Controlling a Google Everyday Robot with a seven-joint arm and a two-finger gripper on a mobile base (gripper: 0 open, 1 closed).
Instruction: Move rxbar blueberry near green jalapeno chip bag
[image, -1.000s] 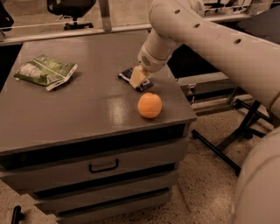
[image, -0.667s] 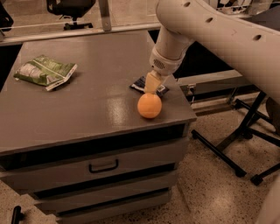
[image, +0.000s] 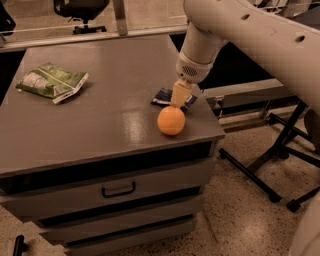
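The rxbar blueberry (image: 162, 96), a small flat dark navy bar, lies near the right edge of the grey cabinet top (image: 110, 125). My gripper (image: 180, 95) hangs from the big white arm, points straight down and sits on or right over the bar's right part, hiding its middle. A round orange (image: 171, 120) rests just in front of the gripper, almost touching it. The green jalapeno chip bag (image: 51, 81), wrinkly green and white, lies flat at the far left of the top, well away from the bar.
The cabinet has drawers (image: 118, 190) below. To its right are the top's edge, a speckled floor and black stand legs (image: 280, 150). An office chair (image: 80, 10) stands behind the cabinet.
My gripper has moved right and slightly toward the front. The bar now lies further right, closer to the orange. The orange and chip bag have not moved.
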